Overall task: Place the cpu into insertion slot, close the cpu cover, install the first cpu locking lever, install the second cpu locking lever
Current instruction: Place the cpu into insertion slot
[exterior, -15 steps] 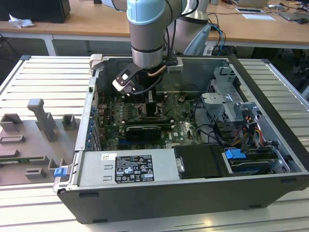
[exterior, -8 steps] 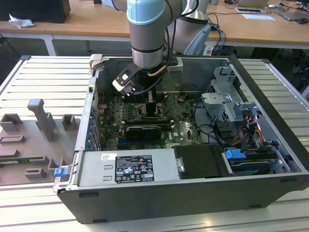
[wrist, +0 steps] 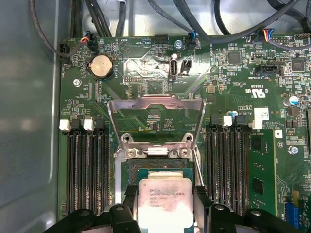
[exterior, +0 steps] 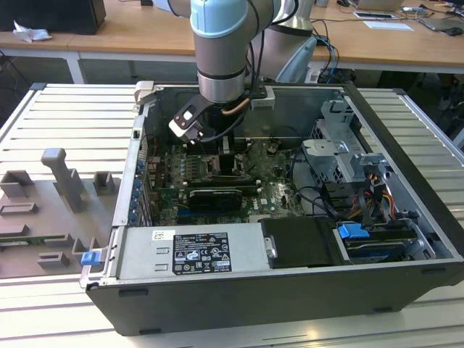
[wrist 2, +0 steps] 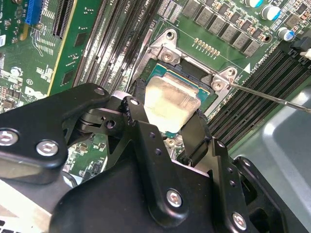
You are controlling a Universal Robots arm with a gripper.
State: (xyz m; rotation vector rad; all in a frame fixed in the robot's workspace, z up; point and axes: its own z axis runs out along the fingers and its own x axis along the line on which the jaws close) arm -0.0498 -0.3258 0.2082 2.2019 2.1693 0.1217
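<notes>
Slatted metal table (exterior: 65, 101) carrying an open computer case (exterior: 217, 308), with a power supply (exterior: 188, 250) along its near wall. Work in hand: the gripper (wrist 2: 167, 121) is clenched on the cpu (wrist: 165, 196) at the insertion slot (wrist: 146, 167); whether the chip is seated or just above cannot be told. Outstanding: the cpu cover (wrist: 155, 102) stands raised, not closed; one locking lever (wrist 2: 272, 97) is free, and both are judged uninstalled. Obstructions: memory slots (wrist: 87, 170) flank the slot closely.

Robotics lab, wooden desks (exterior: 145, 32), slatted metal workbench (exterior: 72, 116), opened computer case (exterior: 217, 297)
</notes>
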